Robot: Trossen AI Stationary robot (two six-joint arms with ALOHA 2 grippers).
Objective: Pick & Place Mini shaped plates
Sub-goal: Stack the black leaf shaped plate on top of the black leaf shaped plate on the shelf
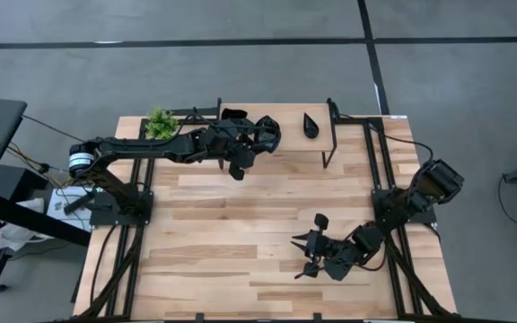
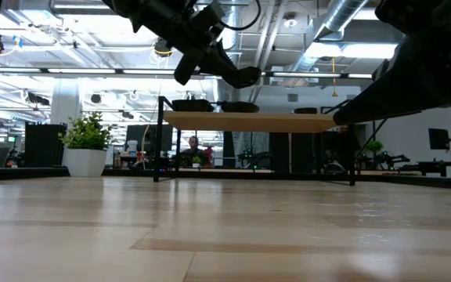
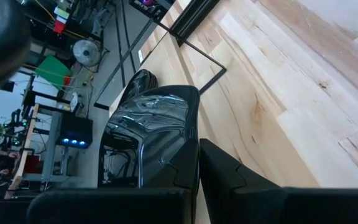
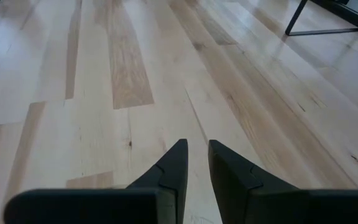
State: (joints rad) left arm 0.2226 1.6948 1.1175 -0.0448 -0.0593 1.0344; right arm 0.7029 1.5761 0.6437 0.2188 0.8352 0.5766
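1. Mostly hidden: on the raised shelf at the table's far side, the left arm covers the stack of mini plates; from above only dark rims show, count can't be told. Low view shows a few dark dishes on the shelf top, shapes unclear.
2. Left gripper is clamped shut on one glossy black plate, held in the air just above the shelf top. Low view shows it well clear of the tabletop.
3. Held plate: pinched at one edge between the fingers; in the wrist view its long axis runs away from the gripper, rounded-square end outward. Exact shape hard to call; reflections cover its face.
4. One leaf-shaped plate lies alone on the shelf's right part, pointed tip toward the far side, long axis roughly across the shelf depth.
5. Right gripper waits low over the near-right of the table, fingers a narrow gap apart, nothing between them.
6. Room: wide bare wood lies between the two arms, mid-table. Shelf legs and the potted plant at far left bound the back edge.
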